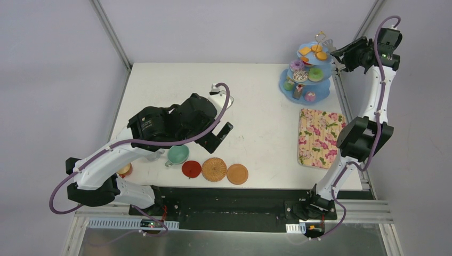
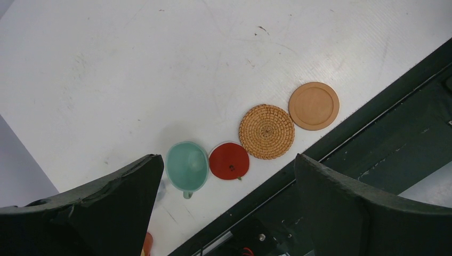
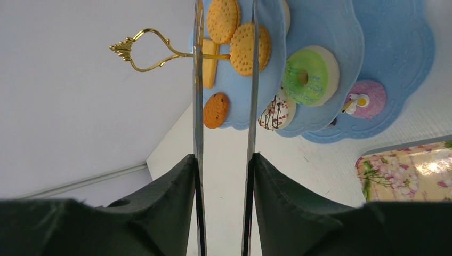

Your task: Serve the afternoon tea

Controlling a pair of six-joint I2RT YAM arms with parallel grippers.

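My right gripper [image 3: 223, 160] pinches tongs [image 3: 198, 96], tips at biscuits [image 3: 249, 49] on stand [image 3: 373, 32] (left gripper [image 2: 226, 159] wide open, empty); thin blades, one could slip off.

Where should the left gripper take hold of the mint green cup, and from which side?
Probably the rim of the mint green cup, from straight above: it stands upright with its mouth open, and the red coaster lies close on one side. Avoid the small handle.

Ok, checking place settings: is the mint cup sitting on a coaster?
No, the mint cup stands on bare table beside the red coaster.
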